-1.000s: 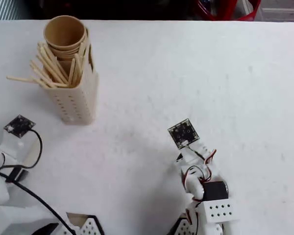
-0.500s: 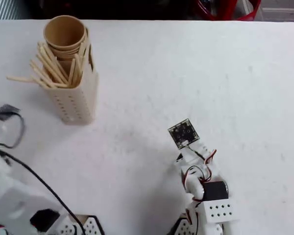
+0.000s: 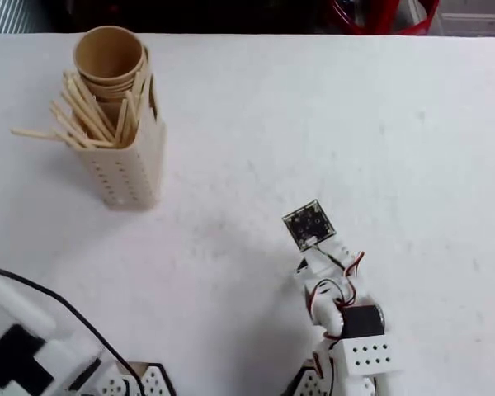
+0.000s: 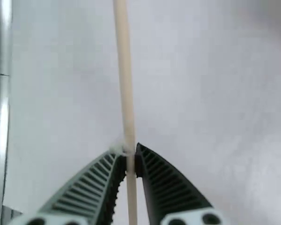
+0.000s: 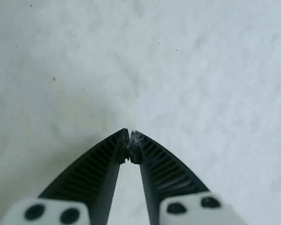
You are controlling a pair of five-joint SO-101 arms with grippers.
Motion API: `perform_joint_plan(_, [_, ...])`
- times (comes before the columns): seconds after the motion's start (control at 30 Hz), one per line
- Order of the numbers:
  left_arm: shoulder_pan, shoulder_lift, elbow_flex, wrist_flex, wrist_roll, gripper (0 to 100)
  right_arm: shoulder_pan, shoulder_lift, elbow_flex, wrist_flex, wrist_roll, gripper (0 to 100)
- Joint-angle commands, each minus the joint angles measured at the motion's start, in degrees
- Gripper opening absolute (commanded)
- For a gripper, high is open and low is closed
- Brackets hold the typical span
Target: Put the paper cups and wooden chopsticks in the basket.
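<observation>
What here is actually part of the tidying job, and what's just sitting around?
Job: basket, paper cups in it, wooden chopsticks in it, one chopstick pinched in the left gripper.
Lying about: red object beyond the table.

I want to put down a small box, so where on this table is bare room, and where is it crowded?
Free: the wide table stretch right of the basket, down to the arm at the near middle. Crowded: beside the basket, where chopsticks stick out, and the near left corner with the other arm.
</observation>
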Motion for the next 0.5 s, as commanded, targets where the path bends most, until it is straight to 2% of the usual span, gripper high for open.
perform_joint_plan(0.0, [3.6,-9.2,-4.8,0.3,7.6,2,0.2,-0.6,0.4,0.0,0.5,1.8])
perform_joint_plan(0.13, [6.9,-12.8,-5.2,0.8,9.3,2,0.1,-0.6,0.6,0.0,0.5,1.8])
perform_joint_plan(0.2, [7.3,-13.8,-5.4,0.0,13.0,2,0.1,-0.6,0.6,0.0,0.5,1.8])
perform_joint_plan(0.33, [11.8,-15.8,-6.2,-8.0,25.0,2,0.1,-0.6,0.6,-0.1,0.5,1.8])
perform_joint_plan(0.47, [22.8,-17.7,-6.0,-16.0,36.3,2,0.1,-0.6,0.6,-0.1,0.5,1.8])
